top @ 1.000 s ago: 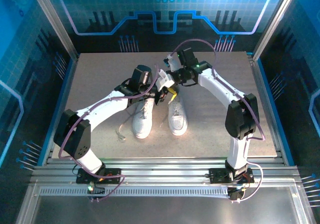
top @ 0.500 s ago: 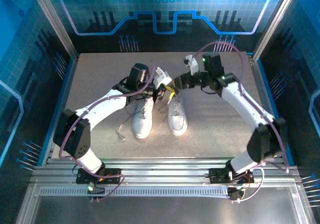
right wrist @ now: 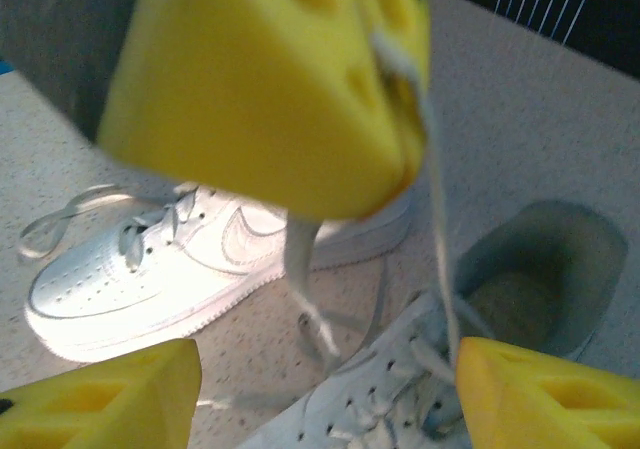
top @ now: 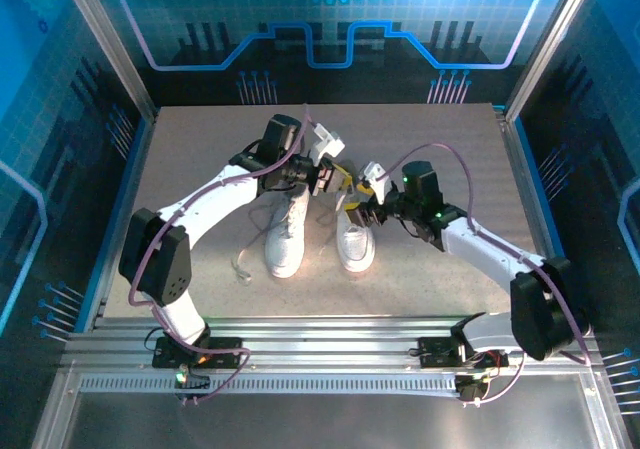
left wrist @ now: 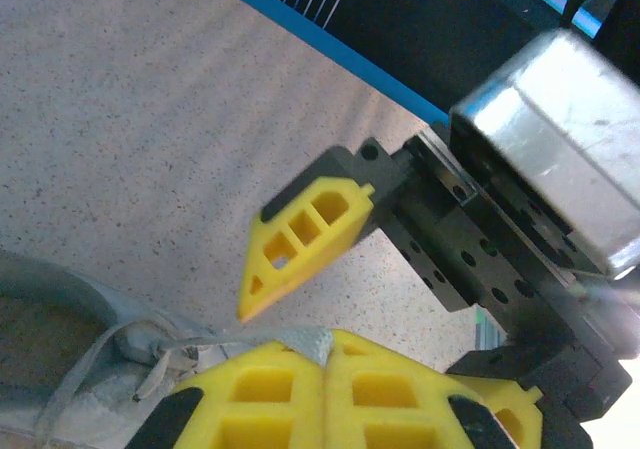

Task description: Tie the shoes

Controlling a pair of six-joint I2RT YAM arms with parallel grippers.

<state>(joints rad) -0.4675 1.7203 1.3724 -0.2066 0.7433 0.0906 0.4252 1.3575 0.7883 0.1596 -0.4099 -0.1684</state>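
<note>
– Now, state the position of the shoes.
– Both stand upright on the counter (top: 200,149), side by side near its middle, toes toward the arm bases. The left shoe (top: 285,234) and the right shoe (top: 356,241) are close together but not touching.
– Left gripper condition?
– The left gripper (left wrist: 325,364) has its yellow fingers pressed together, clamped on a white lace (right wrist: 435,189). It hangs above the heel ends of the pair, over the gap between them. The lace runs from the clamped fingers down to the eyelets of the right shoe, beside its grey opening.
– Right gripper condition?
– The right gripper (right wrist: 328,369) has its fingers spread apart, closed on nothing. It sits low over the rear half of the right shoe, pointing toward the left gripper and just beside it. Whether the two touch cannot be determined.
– Any other lace detail?
– A second strand (right wrist: 298,264) shows below the left gripper, running down toward the counter between the shoes. A loose loop (top: 243,262) lies flat on the counter at the outer side of the left shoe. Whether either shoe carries a finished knot cannot be determined.
</note>
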